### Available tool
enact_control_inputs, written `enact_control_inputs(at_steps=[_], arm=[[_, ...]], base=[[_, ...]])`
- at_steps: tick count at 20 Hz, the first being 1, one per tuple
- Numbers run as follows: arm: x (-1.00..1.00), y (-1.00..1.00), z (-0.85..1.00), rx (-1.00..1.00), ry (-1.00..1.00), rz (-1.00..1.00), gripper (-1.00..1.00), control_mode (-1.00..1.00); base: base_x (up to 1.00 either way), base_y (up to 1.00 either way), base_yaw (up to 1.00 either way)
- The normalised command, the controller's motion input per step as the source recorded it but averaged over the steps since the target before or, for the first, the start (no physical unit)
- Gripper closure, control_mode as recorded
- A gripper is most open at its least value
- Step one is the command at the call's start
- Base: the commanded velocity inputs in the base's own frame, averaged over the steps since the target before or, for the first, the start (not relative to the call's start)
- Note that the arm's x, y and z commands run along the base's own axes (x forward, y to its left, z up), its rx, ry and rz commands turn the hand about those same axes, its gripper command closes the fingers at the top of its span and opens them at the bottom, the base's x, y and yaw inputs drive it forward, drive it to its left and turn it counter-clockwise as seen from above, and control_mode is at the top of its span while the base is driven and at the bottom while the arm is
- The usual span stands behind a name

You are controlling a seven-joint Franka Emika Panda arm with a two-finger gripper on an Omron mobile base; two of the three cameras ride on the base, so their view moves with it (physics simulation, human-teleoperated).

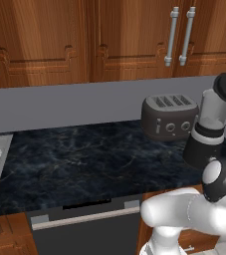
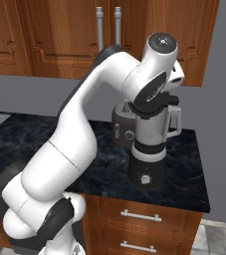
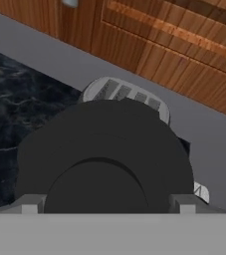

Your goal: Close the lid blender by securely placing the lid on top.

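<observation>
kitchen | wood cabinets [image 1: 45,40] | marble counter [image 1: 84,159] | toaster [image 1: 169,117]

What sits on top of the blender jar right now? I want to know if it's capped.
The black lid sits over the blender, with the tool right above it. The jar's rim shows in part, and the lid is tilted, not yet seated on it.
</observation>
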Motion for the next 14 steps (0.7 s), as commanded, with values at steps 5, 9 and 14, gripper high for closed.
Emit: enact_control_inputs(at_steps=[5, 9, 14], arm=[[0.36, -0.01, 0.0, 0.0, 0.06, 0.01, 1.0, -1.0], [0.37, 0.0, 0.0, -0.01, 0.06, 0.0, 1.0, -1.0], [0.14, -0.1, 0.0, 0.0, 0.02, 0.01, 1.0, -1.0]], base=[[0.0, 0.0, 0.0], [0.0, 0.0, 0.0], [0.0, 0.0, 0.0]])
